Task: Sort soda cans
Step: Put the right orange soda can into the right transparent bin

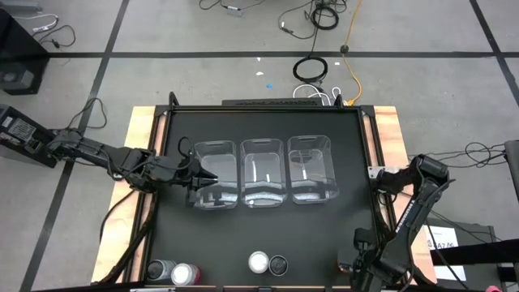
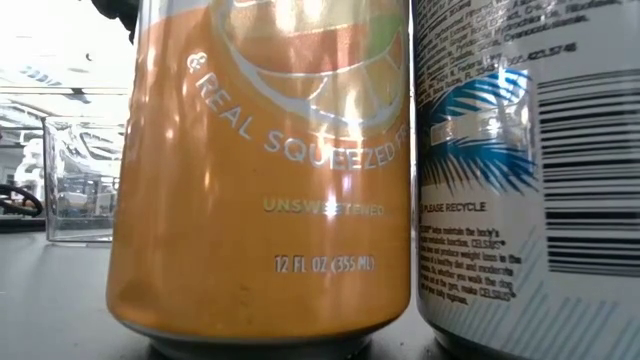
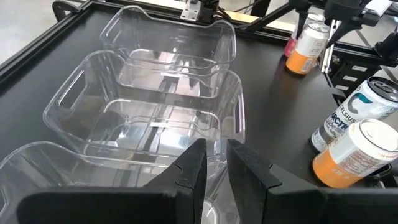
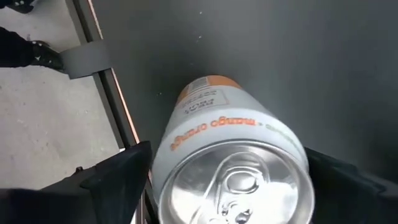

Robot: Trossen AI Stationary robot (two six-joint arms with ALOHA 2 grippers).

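- Three clear bins (image 1: 265, 180) sit side by side in the middle of our black table (image 1: 268, 122), and we see no can in any of them yet.
- Five cans show from above, all by the table's near edge: two (image 1: 171, 272) at the left corner, an orange can (image 1: 258, 261) touching a dark can (image 1: 278, 264) in the middle, and one by our right arm.
- Our right gripper (image 4: 230, 171) is down at the near right corner. Its fingers stand on both sides of an orange can (image 4: 230, 165), close by its wall. We cannot tell if they squeeze it yet.
- Our left gripper (image 3: 214, 165) hangs over the bin at the left end. Its fingers are nearly together with only a thin gap, and they hold nothing.
- Every can we see stands up straight, with its long way going up and down and its top to the ceiling.
- We think a can is stiff, round and smooth, so it may slip or turn.
- If it is full, it will feel heavy. If it is empty, a hard squeeze could dent its thin wall.
- We think the best hold is across the middle of the round wall, one finger on each side.
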